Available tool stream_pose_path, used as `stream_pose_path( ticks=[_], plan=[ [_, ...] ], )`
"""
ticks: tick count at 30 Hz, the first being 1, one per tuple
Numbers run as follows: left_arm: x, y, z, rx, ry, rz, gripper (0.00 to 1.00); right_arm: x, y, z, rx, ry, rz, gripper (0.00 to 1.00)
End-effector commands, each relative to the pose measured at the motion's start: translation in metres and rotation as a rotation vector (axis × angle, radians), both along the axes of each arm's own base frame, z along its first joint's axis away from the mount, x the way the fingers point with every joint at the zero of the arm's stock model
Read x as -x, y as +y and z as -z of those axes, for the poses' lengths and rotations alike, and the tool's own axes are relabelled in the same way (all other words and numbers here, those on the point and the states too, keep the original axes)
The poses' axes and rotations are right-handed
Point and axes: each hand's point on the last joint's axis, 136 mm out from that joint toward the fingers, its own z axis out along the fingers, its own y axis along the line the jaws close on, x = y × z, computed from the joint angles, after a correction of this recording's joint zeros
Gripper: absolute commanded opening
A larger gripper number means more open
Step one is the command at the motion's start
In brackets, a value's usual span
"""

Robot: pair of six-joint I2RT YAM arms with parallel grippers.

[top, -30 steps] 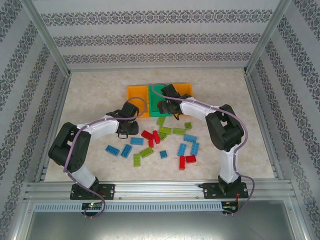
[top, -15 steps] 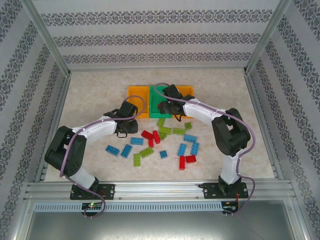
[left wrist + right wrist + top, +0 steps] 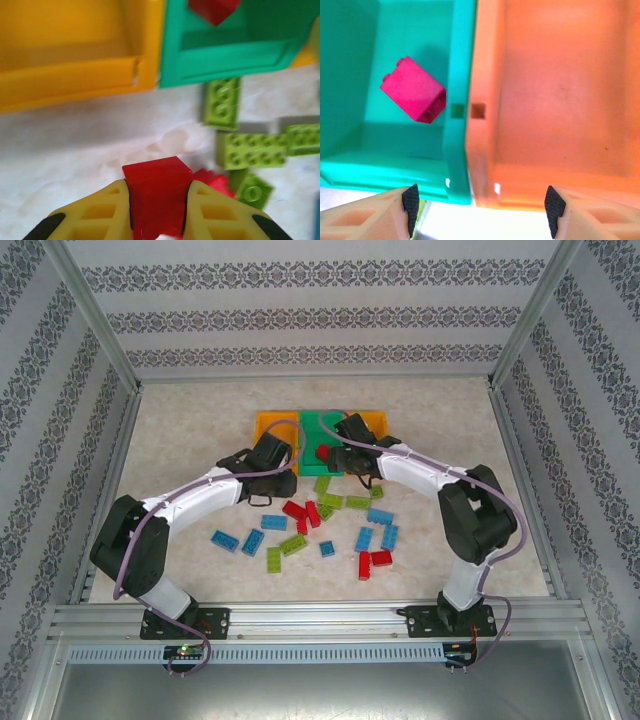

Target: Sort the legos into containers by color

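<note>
Legos [image 3: 327, 548] in red, blue and lime, strewn loose on the table [image 3: 190, 430] on the near side of the green bin [image 3: 315, 427], toward the arm bases

Left gripper [image 3: 158, 200]: clenched on a red brick [image 3: 156, 177], yellow fingers [image 3: 100, 215] pressed against both its flanks, held on the near side of the green bin, roughly in line with its left wall. Just past the held brick, another red piece [image 3: 216, 182]. Beyond that, several lime bricks [image 3: 252, 150] lying on the table before the green bin's front wall, the closest lime brick [image 3: 222, 102] almost at the wall. Left of the green bin and flush against it, an orange bin [image 3: 65, 75]

Right gripper [image 3: 481, 205]: released, jaws wide apart with nothing between them, poised above the green bin's front right corner, straddling the wall shared with the second orange bin [image 3: 555, 100] on its right. Inside the green bin, a single red block [image 3: 413, 96], skewed to the bin's walls, close to that shared wall
</note>
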Motion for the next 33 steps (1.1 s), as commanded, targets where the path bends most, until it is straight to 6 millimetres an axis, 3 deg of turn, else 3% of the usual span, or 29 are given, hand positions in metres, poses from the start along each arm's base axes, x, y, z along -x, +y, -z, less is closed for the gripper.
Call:
stream_pose_path(
  ticks=[1, 6, 14, 23, 27, 33],
  plan=[
    [-0.017, -0.024, -0.022, 0.065, -0.042, 0.031, 0.16, 0.008, -0.013, -0.011, 0.0, -0.023, 0.022, 0.7],
    [-0.044, -0.041, -0.041, 0.065, -0.088, 0.059, 0.16, 0.035, -0.029, -0.007, 0.021, -0.001, 0.033, 0.71],
    [-0.088, -0.061, -0.033, 0.011, -0.09, 0.073, 0.15, 0.083, -0.053, 0.006, 0.075, 0.04, 0.064, 0.73],
    [-0.085, -0.057, -0.038, 0.015, -0.093, 0.063, 0.18, 0.063, -0.046, 0.015, 0.097, 0.054, 0.031, 0.74],
    [-0.076, -0.048, -0.043, 0.018, -0.101, 0.047, 0.25, 0.056, -0.042, 0.028, 0.07, 0.09, 0.037, 0.67],
    [-0.063, -0.033, -0.036, 0.009, -0.088, 0.034, 0.3, 0.046, -0.036, 0.028, 0.12, 0.094, 0.002, 0.58]
  ],
)
